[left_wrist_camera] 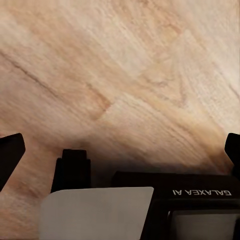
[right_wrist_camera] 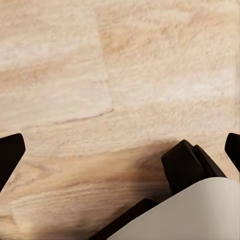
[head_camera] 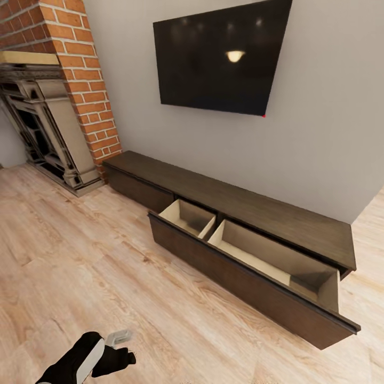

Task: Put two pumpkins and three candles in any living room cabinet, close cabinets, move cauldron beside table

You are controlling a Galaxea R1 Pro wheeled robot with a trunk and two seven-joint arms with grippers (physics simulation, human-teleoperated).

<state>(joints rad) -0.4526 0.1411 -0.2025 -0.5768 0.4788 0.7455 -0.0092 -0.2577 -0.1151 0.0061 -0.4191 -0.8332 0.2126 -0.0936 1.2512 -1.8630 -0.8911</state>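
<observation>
Facing long low dark brown wooden cabinet [head_camera: 250, 224] against grey wall, wide drawer pulled out, two pale beige compartments bare inside. No pumpkins, candles or cauldron in sight; likely still to be fetched. Advisable: leave drawer open, turn base away to search room, keep arms tucked low while driving.

Left to right: red brick chimney column [head_camera: 80, 69] with ornate grey fireplace surround [head_camera: 48, 138]; cabinet; black wall-mounted screen [head_camera: 221, 56] above it. Light wood plank floor [head_camera: 80, 256] throughout.

Left claw [left_wrist_camera: 120, 150] over bare floor, tips wide apart, holding nothing. Right claw [right_wrist_camera: 120, 150] likewise spread, nothing between tips, floor beneath.
</observation>
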